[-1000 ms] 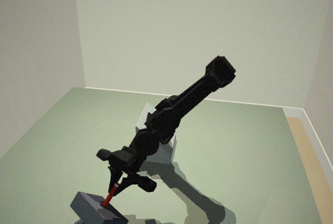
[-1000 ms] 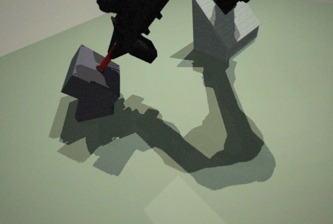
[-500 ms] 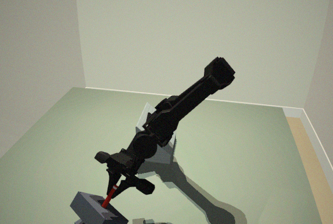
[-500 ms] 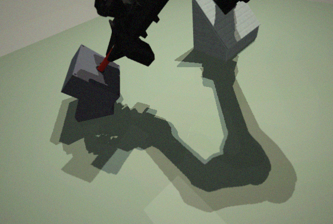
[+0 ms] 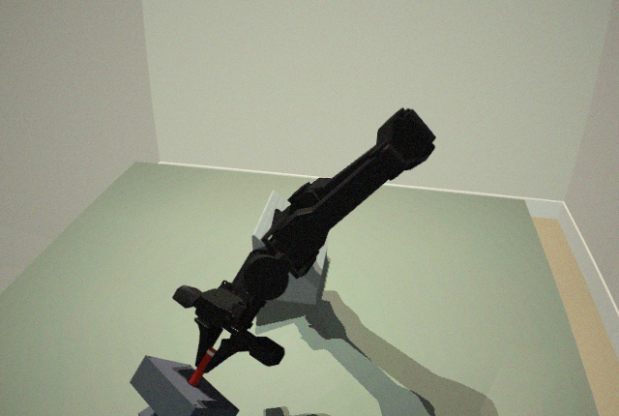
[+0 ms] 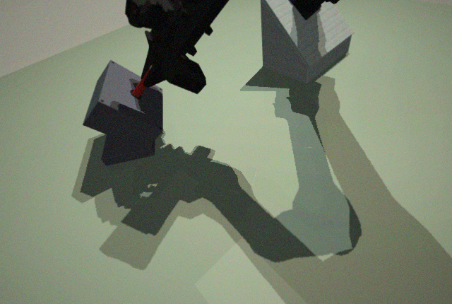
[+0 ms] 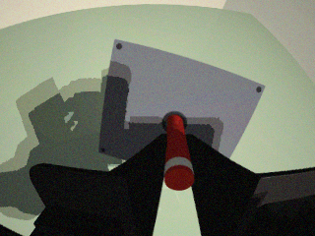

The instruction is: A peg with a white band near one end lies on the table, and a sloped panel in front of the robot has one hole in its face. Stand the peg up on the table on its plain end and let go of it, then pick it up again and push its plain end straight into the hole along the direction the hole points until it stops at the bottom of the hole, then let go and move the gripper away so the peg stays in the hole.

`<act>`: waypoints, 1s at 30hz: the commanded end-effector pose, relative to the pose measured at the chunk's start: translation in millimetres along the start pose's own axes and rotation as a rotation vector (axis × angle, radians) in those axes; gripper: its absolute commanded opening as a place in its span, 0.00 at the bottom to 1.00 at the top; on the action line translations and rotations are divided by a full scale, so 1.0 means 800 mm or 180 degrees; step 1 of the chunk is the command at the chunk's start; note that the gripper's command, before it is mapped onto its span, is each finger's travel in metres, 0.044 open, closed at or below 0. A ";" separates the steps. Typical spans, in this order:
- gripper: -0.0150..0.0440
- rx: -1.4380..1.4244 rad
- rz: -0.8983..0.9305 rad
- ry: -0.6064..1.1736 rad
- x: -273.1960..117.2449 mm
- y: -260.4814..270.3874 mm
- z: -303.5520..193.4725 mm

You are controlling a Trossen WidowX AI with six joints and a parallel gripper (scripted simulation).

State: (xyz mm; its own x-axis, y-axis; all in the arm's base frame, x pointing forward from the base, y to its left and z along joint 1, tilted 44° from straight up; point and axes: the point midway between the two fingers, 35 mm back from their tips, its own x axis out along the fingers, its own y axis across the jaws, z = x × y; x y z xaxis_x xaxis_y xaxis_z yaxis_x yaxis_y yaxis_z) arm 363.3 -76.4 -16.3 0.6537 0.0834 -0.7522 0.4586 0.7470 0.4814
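The red peg (image 5: 200, 369) (image 6: 140, 88) (image 7: 177, 145) leans in line with the tilt of the sloped panel's face, its white-banded end up and its plain end inside the mouth of the hole (image 7: 165, 122). Much of the peg still shows above the face; how deep its lower end sits is hidden. The sloped grey panel (image 5: 167, 372) (image 6: 114, 83) (image 7: 182, 84) stands on a short base. My gripper (image 5: 203, 364) (image 6: 145, 82) (image 7: 176, 140) is shut on the peg below the white band, with its fingertips a little above the panel face.
A pale wedge-shaped block (image 5: 265, 220) (image 6: 275, 41) stands on the green table (image 5: 450, 271) (image 6: 219, 118), behind the arm in the top view and at upper right in the exterior view. Arm shadows cross the table and part of the panel face.
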 end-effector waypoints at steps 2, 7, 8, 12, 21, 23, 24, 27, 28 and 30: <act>0.25 0.0010 -0.0009 -0.0014 0.005 -0.001 0.002; 0.25 0.0010 -0.0009 -0.0014 0.009 -0.001 0.002; 0.25 0.0010 -0.0009 -0.0014 0.010 -0.001 0.002; 0.25 0.0010 -0.0008 -0.0015 0.012 -0.001 0.002; 0.25 0.0010 -0.0008 -0.0015 0.016 0.000 0.003; 0.25 0.0010 -0.0008 -0.0015 0.016 0.000 0.003; 0.25 0.0001 -0.0001 0.0003 0.014 0.000 0.000; 0.25 0.0001 -0.0001 0.0003 0.014 0.000 0.000; 0.25 0.0001 -0.0001 0.0003 0.014 0.000 0.000; 0.25 0.0001 -0.0001 0.0003 0.014 0.000 0.000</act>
State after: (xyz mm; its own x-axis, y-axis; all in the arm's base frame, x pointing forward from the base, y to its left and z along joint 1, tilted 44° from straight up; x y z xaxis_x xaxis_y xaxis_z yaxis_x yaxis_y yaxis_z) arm 371.2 -75.7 -25.0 0.6528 0.0840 -0.7529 0.4591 0.7467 0.4813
